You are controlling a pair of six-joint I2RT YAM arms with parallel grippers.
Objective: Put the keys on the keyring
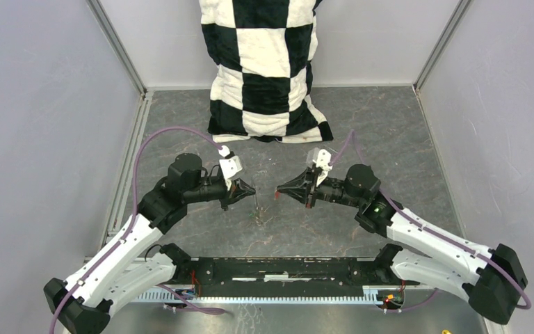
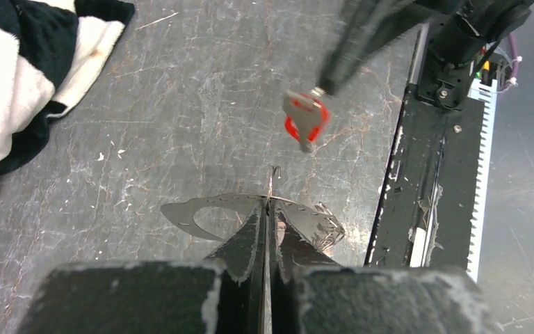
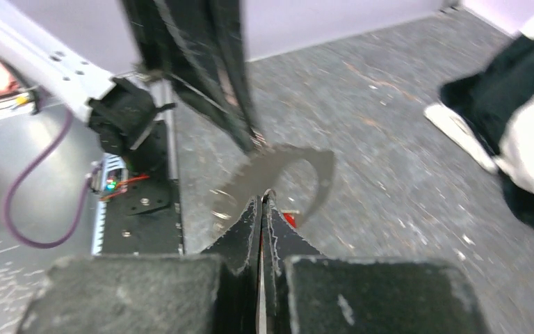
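Top view: the left gripper (image 1: 245, 189) and right gripper (image 1: 283, 189) sit nose to nose above the table (image 1: 389, 139). The red key (image 1: 277, 197) hangs at the right one's tip, and the keyring (image 1: 259, 209) is a flat metal plate dangling under the left one. I can't spot the green key anywhere.

Left wrist: the fingers are pinched tight on the plate, with a short hooked end (image 2: 273, 174) poking out. The red key (image 2: 306, 120) hangs just beyond it, not touching. The hole looks tiny, so I'd guess a slightly off approach bumps the key head against the plate and twists it in the grip.

Right wrist: the fingers are clamped together, with only a sliver of red (image 3: 288, 220) showing beside them. That looks like a thin hold, so a sideways push could pop the key loose onto the table. This view is blurry too.
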